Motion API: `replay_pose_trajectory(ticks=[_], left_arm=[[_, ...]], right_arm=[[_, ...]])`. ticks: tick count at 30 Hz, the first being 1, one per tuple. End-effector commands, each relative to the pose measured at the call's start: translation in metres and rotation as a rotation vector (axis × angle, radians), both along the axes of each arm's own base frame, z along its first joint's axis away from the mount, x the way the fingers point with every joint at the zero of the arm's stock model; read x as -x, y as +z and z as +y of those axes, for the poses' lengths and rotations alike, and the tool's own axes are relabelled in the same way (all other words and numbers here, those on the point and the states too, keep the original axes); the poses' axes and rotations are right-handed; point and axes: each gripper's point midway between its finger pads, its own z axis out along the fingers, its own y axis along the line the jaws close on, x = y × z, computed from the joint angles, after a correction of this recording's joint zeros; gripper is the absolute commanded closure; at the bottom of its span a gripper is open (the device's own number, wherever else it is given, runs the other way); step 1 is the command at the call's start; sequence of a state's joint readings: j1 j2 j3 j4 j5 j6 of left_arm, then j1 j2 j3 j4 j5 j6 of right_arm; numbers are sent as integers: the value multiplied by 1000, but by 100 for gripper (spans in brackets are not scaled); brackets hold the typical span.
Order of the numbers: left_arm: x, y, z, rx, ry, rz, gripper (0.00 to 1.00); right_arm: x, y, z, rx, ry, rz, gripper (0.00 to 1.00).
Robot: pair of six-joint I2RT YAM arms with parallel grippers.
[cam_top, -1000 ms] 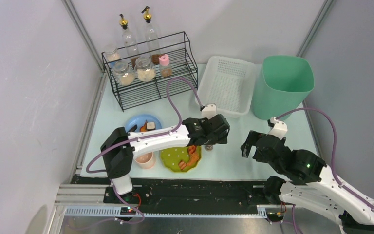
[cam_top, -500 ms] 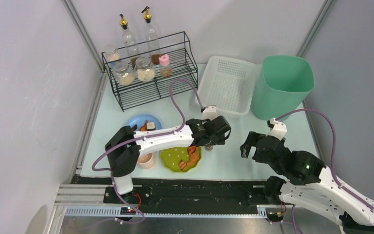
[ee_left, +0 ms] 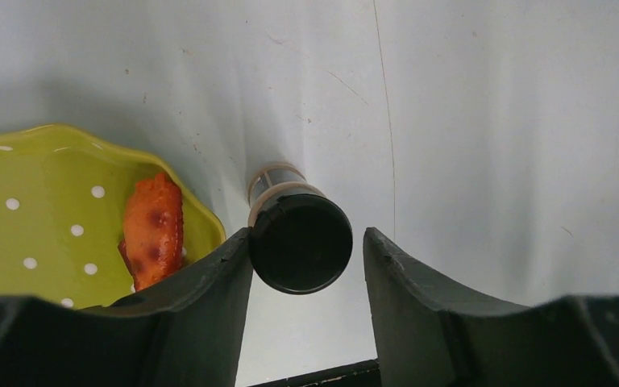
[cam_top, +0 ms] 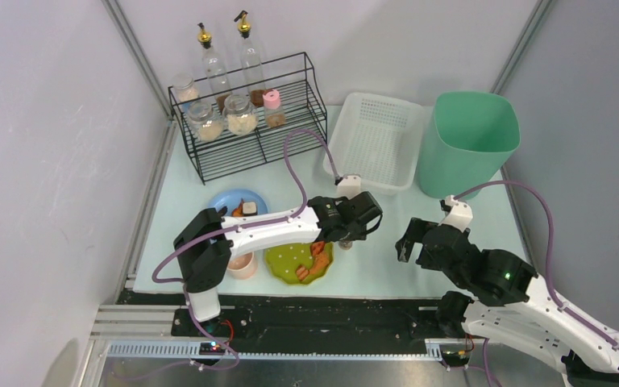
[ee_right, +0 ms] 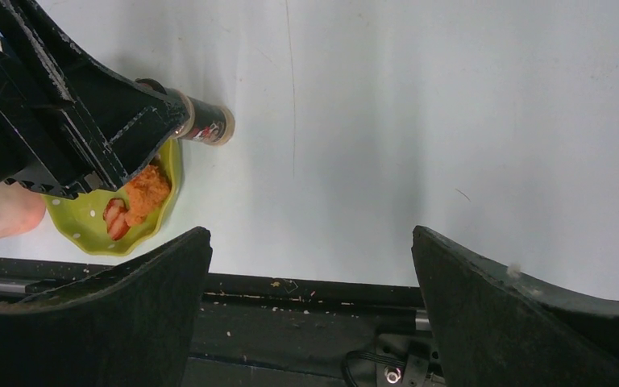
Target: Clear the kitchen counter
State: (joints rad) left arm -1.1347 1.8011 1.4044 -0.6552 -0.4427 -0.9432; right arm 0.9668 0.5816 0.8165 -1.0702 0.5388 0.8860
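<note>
Kitchen counter (cam_top: 379, 266) lay beneath the left gripper (ee_left: 306, 238) — jaws parted, straddling a black-capped spice jar (ee_left: 300, 242); right gripper (ee_right: 310, 234) gaped wide.

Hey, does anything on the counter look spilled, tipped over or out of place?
Nothing is spilled or tipped. One small jar stands alone on the counter beside the green plate, away from the rack that holds the other jars. The left gripper straddles its black cap.
</note>
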Motion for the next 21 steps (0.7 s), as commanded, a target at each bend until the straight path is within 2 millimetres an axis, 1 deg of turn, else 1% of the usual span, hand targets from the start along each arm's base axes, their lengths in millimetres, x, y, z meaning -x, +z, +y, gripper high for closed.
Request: replay_pose_trajectory(ticks=[1,5,8,11,14,15,16,17,18,21], left_arm=[[-9,10,-5,-2,-17,-48,46],[-9,6,-2,-19,-29,-44,53],[-9,5,2,-29,-37,-43,62],[-12,14,7,-25,-38,-61,69],[-15,31,11,-17,-59,-95,79],[-16,34,12,-17,-61,-104,81],[-18,43,14,-9,-69,-119,85],[-19,47,16,-7,-70,-126,87],[-20,56,18,3,-77,-140,90],[-22,75,22,37,-88,-159,95]], right_arm=[[-3,4,4,-27,-5,-18,1],[-3,4,5,-28,-4,-15,1],[-3,4,6,-32,-2,-17,1],[-4,5,6,-33,1,-20,1],[-4,6,8,-35,9,-26,1],[-5,7,8,-36,9,-28,1],[-5,7,8,-35,12,-29,1],[-5,8,9,-37,14,-32,1],[-6,8,9,-35,16,-33,1],[-6,8,10,-38,21,-37,1]])
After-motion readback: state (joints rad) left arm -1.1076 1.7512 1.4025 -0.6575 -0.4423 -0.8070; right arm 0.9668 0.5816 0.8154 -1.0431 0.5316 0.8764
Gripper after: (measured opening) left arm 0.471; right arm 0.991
